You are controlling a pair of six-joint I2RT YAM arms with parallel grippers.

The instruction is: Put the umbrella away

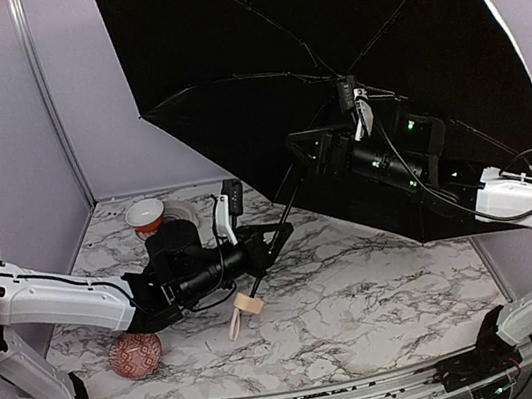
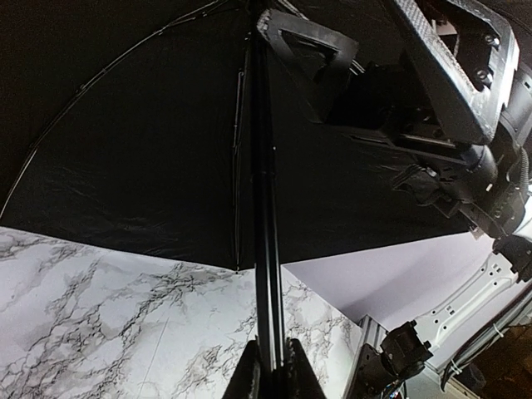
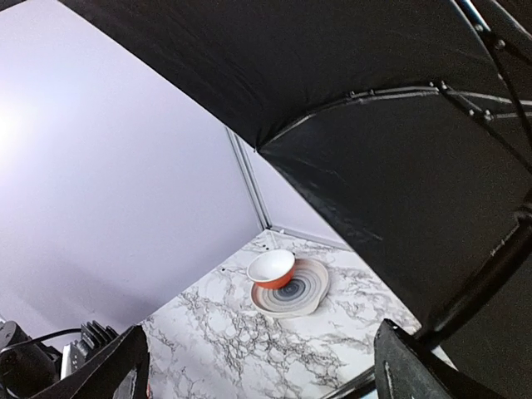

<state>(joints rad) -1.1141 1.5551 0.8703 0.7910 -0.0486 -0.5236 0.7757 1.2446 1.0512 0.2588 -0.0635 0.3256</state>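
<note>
Umbrella (image 1: 320, 29) is standing open; left gripper (image 1: 276, 233) is clamping its shaft (image 1: 287, 206) above the handle (image 1: 250, 305); right gripper (image 1: 301, 153) is straddling the shaft farther up, fingers wide apart.

A red patterned ball (image 1: 134, 355) rests near the front left edge of the white, grey-veined marble tabletop (image 1: 392, 291). At the back left, a small red-and-white bowl (image 1: 145, 216) sits at the rim of a round plate with grey concentric rings (image 3: 312, 291).

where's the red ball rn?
Top view, near-left part of the marble table: the red patterned ball sits just beneath the left arm, close to its base.
</note>
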